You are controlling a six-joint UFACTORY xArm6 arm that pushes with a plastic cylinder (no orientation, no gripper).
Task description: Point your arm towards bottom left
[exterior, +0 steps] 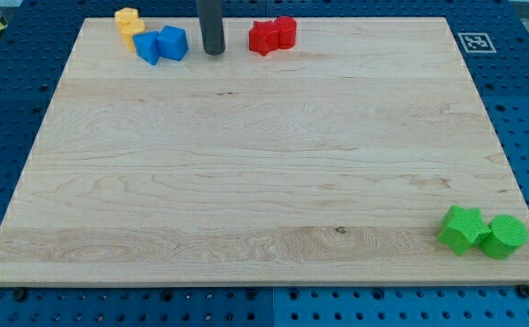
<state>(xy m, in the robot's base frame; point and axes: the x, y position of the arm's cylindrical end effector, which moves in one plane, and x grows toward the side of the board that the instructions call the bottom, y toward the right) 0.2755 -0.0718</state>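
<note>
While my tip (214, 52) moves near the wooden table's (246, 182) top edge | blue blocks (161, 44) left, red blocks (272, 35) right | no claw shows.

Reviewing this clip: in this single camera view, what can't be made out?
- My tip: the rod's upper part is cut off by the view's top edge, so the arm is unseen.
- Red blocks: two pressed together; exact shapes unclear at this size.
- Yellow block: too small to name its shape.
- Blue blocks: touching, boundary hard to tell.
- Green star overlaps the green round block; their contact is hidden.
</note>
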